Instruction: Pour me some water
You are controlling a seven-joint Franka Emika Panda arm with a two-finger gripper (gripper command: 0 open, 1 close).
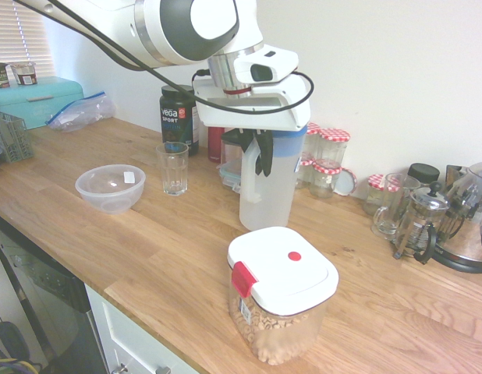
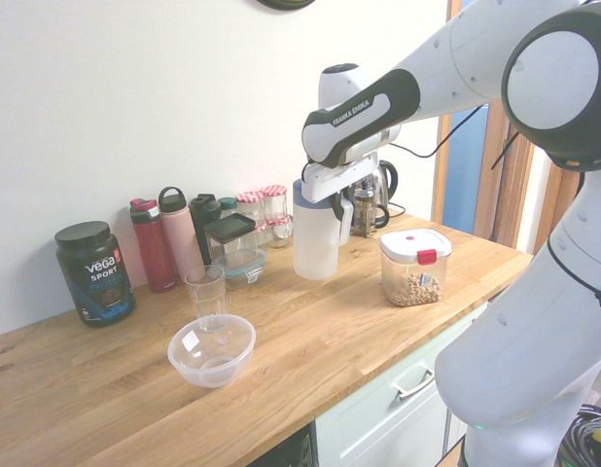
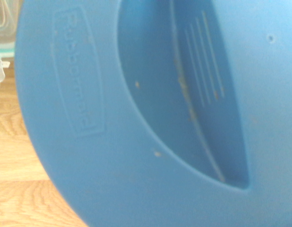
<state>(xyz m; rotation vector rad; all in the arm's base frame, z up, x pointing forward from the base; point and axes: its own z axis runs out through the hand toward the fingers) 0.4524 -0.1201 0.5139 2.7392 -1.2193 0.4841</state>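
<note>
The wooden counter point(image 1: 163, 257) holds many things. A clear bowl point(image 1: 110, 188) sits near the front, and a glass point(image 1: 172, 167) stands just beside it. Behind the glass is a black tub point(image 1: 178, 115), close to the wall. The white jug point(image 1: 268, 187) with a blue lid is held in the gripper over the wood in the middle. In front of it is a box point(image 1: 280, 292) with a white lid and a red clip. Jars point(image 1: 327, 160) with red checked lids stand by the wall. A kettle point(image 1: 471, 226) and a coffee press point(image 1: 420, 222) are at the far end. A plastic bag point(image 1: 81, 111) lies at the other end.
</note>
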